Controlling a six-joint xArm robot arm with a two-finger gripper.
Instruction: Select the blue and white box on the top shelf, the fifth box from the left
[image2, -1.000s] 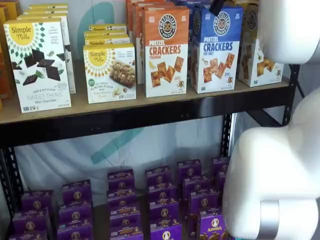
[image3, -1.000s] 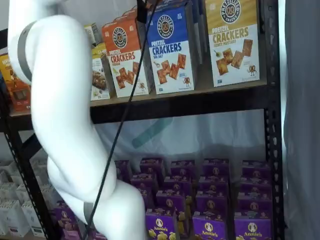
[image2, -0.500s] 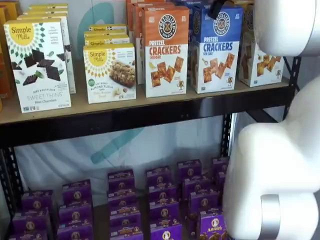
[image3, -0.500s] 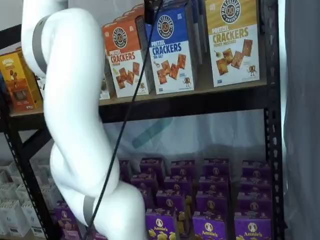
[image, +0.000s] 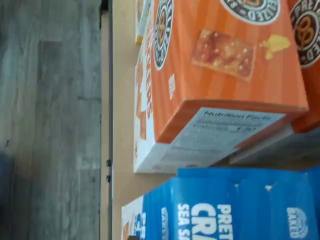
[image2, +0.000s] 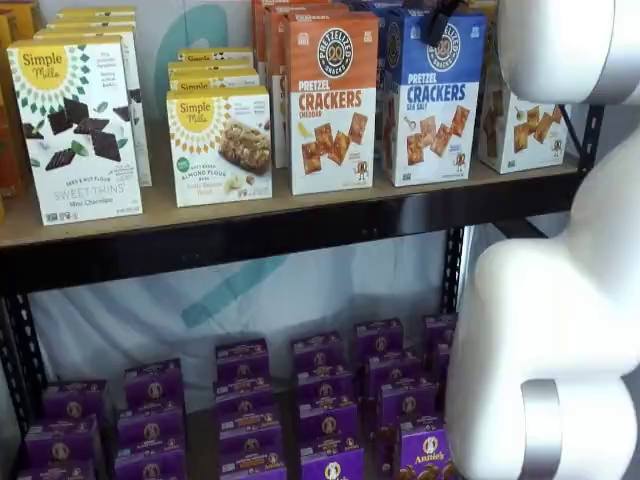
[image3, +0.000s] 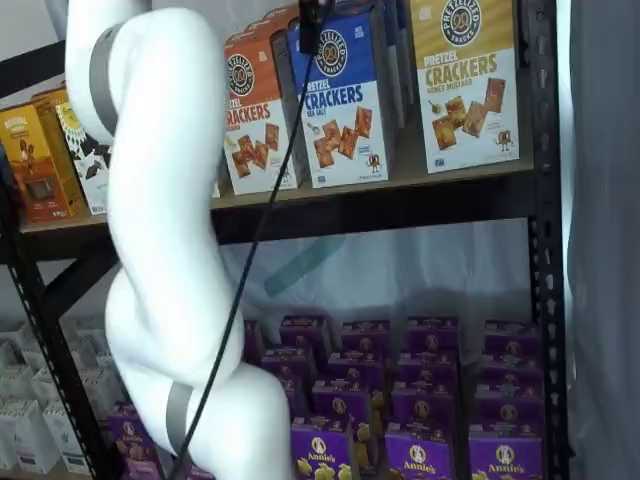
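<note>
Cardboard and light by the look of it, the blue and white box (image2: 432, 98) stands upright near the front of the top shelf (image2: 250, 215), between an orange box (image2: 332, 100) and a yellow box (image3: 465, 85); its thin walls would dent, so I would pinch the narrow sides near the top. Only a dark tip of the gripper (image2: 441, 24) shows at the box's upper edge in both shelf views, so whether its fingers are spread or pressed together cannot be told, and in one view the arm (image2: 560, 330) hides part of the shelf left of the orange box.

Blue and white box (image2: 432, 98) hemmed: orange Cheddar box (image2: 333, 103) just beside, yellow-topped box (image3: 466, 82) other side; front clear.
</note>
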